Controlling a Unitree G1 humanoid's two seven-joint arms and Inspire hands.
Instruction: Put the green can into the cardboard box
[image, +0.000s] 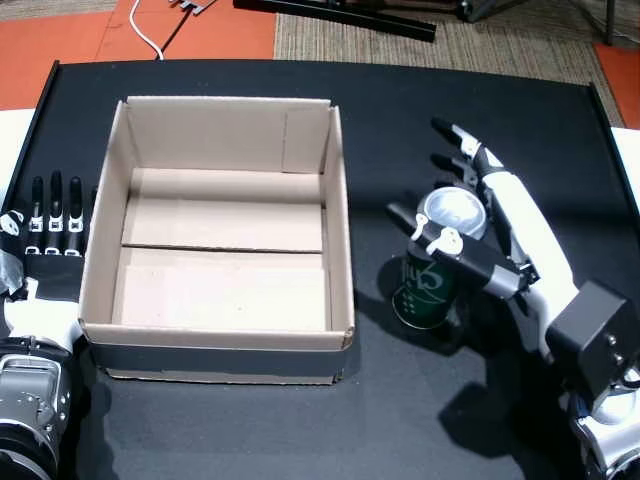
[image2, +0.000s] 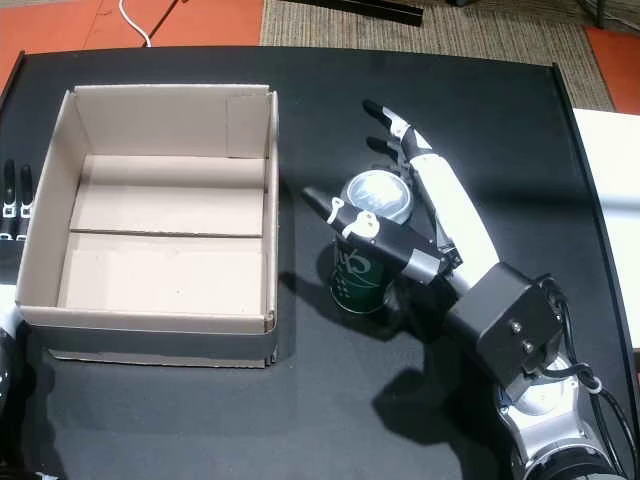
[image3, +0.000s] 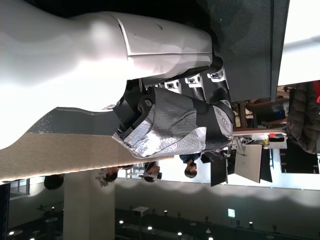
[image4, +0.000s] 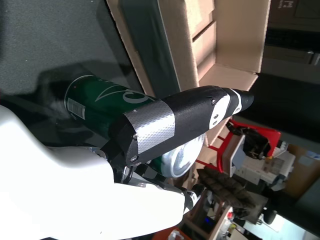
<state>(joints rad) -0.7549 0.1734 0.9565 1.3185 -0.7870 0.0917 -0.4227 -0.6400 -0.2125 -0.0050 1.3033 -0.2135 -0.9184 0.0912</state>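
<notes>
The left hand (image: 45, 235) hovers above the tabletop (image: 480, 100), fingers spread, holding nothing, beside the empty cardboard box (image: 340, 200). Right of the box, the right hand (image: 480, 225) cups the upright green can (image: 428, 285), thumb across its front, fingers straight behind, not clamped.

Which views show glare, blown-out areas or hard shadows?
In both head views the can top glints and the right hand casts a hard shadow on the table; left wrist view: white left hand casing is blown out.
</notes>
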